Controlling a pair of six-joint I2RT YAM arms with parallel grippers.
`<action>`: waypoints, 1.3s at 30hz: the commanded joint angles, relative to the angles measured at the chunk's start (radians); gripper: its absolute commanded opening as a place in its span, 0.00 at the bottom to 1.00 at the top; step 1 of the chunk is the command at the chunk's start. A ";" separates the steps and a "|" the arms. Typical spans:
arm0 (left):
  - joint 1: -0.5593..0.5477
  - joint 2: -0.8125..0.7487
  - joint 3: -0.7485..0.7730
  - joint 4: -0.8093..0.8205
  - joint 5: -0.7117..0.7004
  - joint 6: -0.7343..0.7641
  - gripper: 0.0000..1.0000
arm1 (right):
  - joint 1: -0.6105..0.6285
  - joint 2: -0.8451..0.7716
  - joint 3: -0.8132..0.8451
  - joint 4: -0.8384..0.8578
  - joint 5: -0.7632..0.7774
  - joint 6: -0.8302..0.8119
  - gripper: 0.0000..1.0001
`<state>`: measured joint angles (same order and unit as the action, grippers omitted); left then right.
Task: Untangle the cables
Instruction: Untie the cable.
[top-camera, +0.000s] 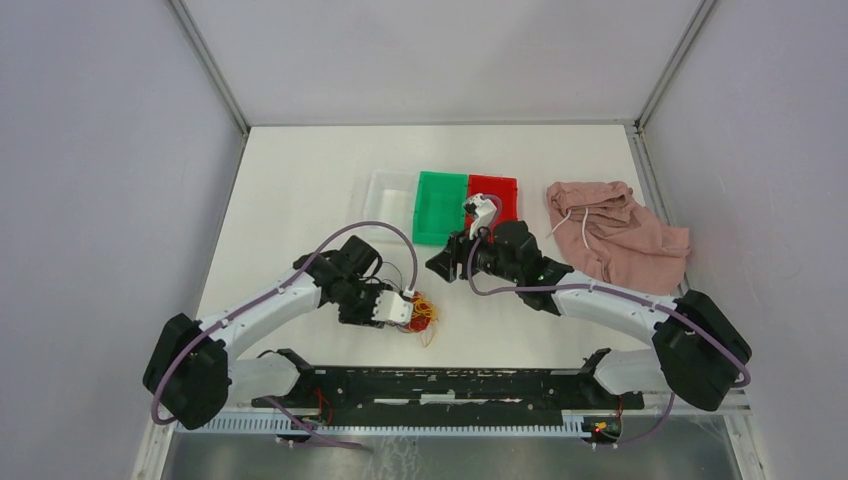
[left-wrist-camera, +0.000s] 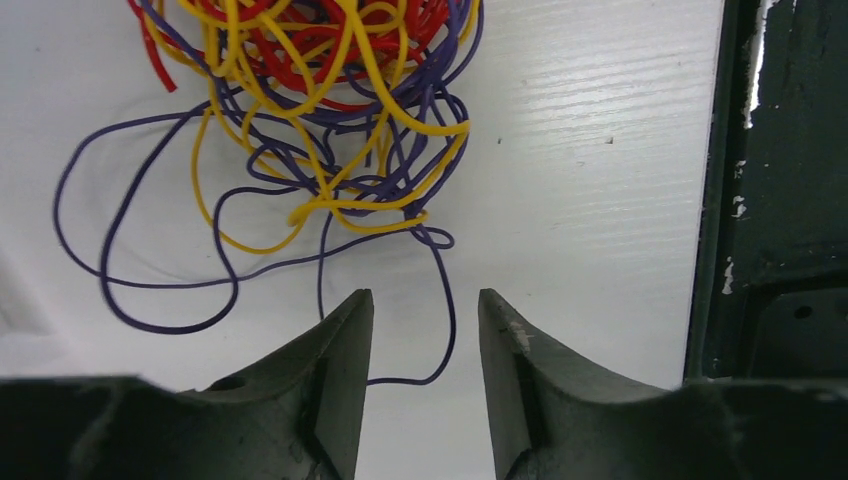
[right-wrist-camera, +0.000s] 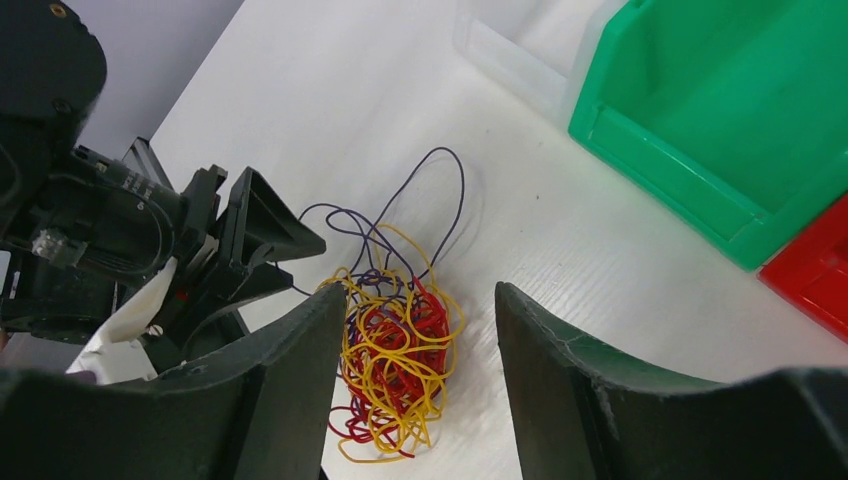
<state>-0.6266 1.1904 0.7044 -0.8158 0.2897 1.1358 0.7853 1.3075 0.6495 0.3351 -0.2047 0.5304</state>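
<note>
No text, label, brand, number or sign can be read in any of the three views

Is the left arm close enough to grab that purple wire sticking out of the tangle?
Probably yes. A loose loop of the purple wire lies between the open jaws of the left gripper, and nothing blocks it.
</note>
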 joint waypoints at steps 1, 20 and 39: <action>-0.019 -0.020 -0.031 0.023 -0.012 0.036 0.44 | -0.024 -0.046 0.000 0.051 0.006 0.019 0.63; -0.024 -0.233 -0.001 0.126 -0.045 -0.122 0.41 | -0.047 -0.016 -0.021 0.134 -0.107 0.050 0.67; 0.030 -0.326 -0.025 -0.137 -0.057 0.213 0.69 | -0.047 -0.080 -0.035 0.076 -0.073 0.029 0.67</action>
<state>-0.6117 0.8909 0.6075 -0.8074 0.2611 1.2453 0.7376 1.2499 0.6151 0.3771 -0.2790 0.5739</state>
